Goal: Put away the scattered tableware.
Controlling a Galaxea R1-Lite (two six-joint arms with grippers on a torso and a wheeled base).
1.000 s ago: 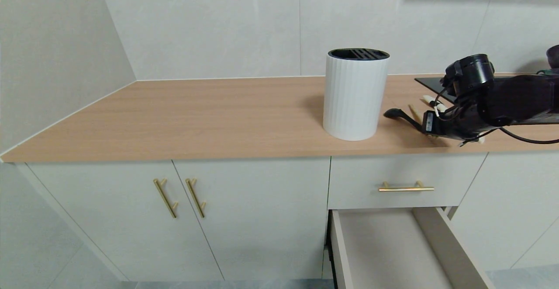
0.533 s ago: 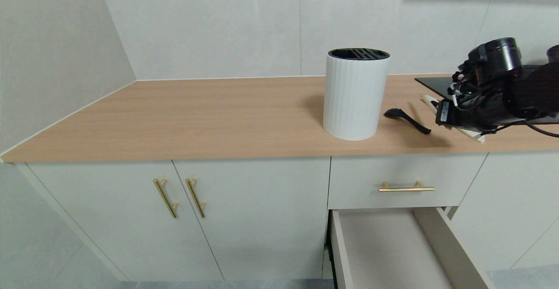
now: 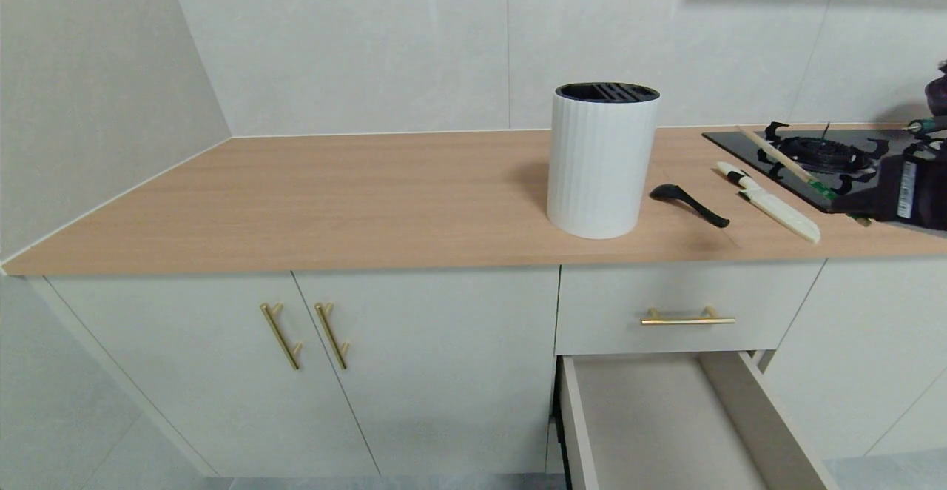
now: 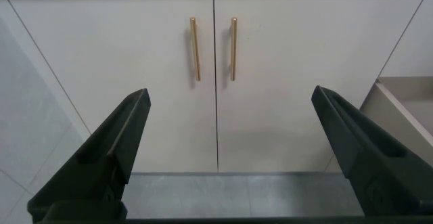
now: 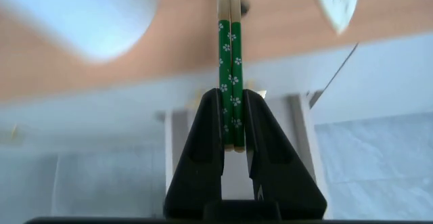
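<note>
Right arm: pulled back from the spot beside the spoon to the bench's right end; the chopsticks, on the bench a second ago, have gone with it, and the knife is now uncovered.

1. Chopsticks (image 3: 784, 160): one pair, pale wood with a green flowered band. Clenched side by side in the right claw (image 5: 229, 105), both fingers pressed against the band. They slant across the near left corner of the hob (image 3: 821, 151), plain ends towards the wall.
2. Knife (image 3: 773, 203): cream blade, black-and-cream grip. Flat on the bench (image 3: 333, 194), just left of the hob, blade towards the front edge.
3. Spoon (image 3: 688, 203): black. Flat on the bench between knife and holder, apart from both, bowl towards the holder.
4. Holder (image 3: 603, 160): white ribbed cylinder with a black slotted top, upright, left of the spoon.
5. Drawer (image 3: 666, 416): lower one of two, pulled out beneath the spoon and knife; the upper one is shut, with a gold bar handle (image 3: 688, 320).
6. Left claw (image 4: 230, 156): released, fingers spread wide, held low before the doors (image 4: 284, 116), facing their two gold upright handles (image 4: 196, 48). One corner of the drawer shows at the side.
</note>
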